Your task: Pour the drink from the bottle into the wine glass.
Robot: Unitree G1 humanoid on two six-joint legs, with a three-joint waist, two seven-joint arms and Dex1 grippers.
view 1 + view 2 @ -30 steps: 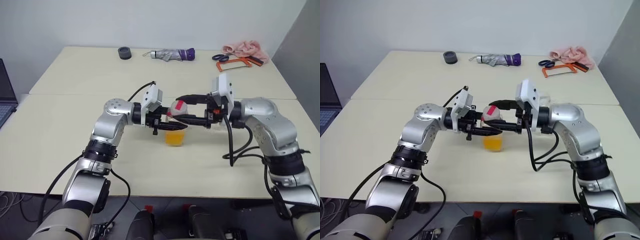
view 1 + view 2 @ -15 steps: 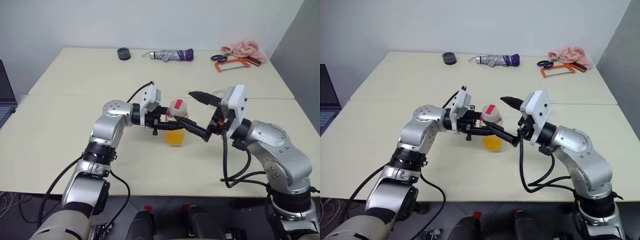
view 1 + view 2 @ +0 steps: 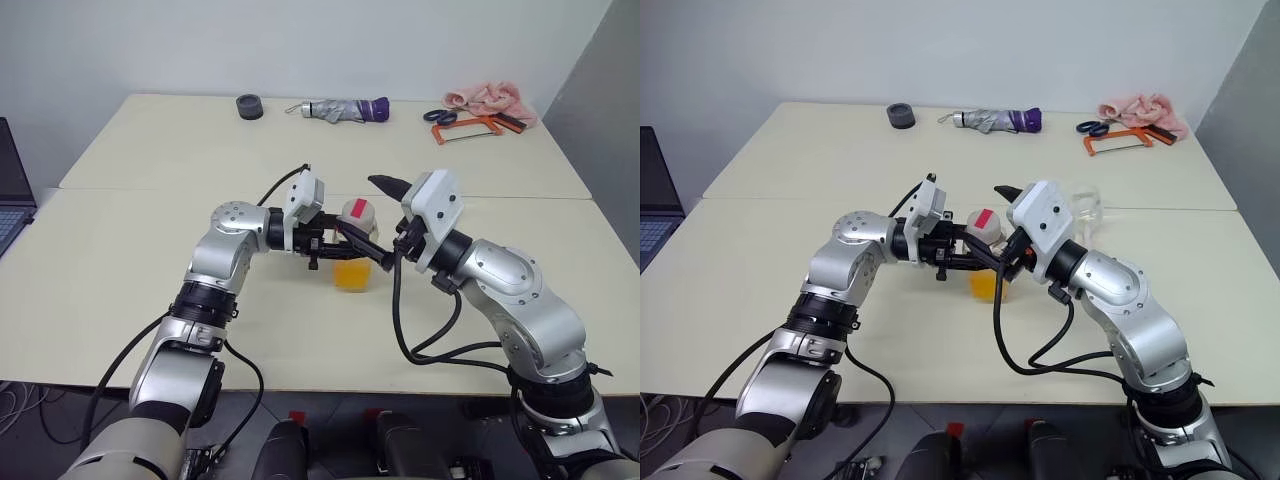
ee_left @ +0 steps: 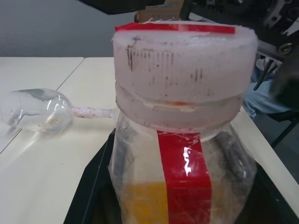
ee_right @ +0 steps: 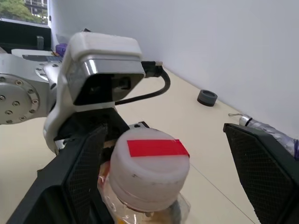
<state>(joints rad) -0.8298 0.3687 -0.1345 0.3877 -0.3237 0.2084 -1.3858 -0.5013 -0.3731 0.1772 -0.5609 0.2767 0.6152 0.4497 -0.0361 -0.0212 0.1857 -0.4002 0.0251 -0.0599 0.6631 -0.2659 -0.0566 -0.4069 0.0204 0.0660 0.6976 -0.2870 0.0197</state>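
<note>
Now, table (image 3: pixel 120 260): bottle (image 4: pixel 182 154) upright near centre, drink in its lower part, clamped by left gripper (image 3: pixel 335 245). Right gripper (image 5: pixel 163 158): swung round from 3 o'clock to face the cap (image 5: pixel 152 163), fingers spread wide either side, gripping nothing; uncapping looks next. Glass (image 4: pixel 39 111): lying on its side, empty.

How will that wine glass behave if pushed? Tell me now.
The glass lies on its side on the table, so a push would probably roll it. Its thin stem looks fragile; a sideways knock might snap it. It looks empty, so it is likely light.
</note>
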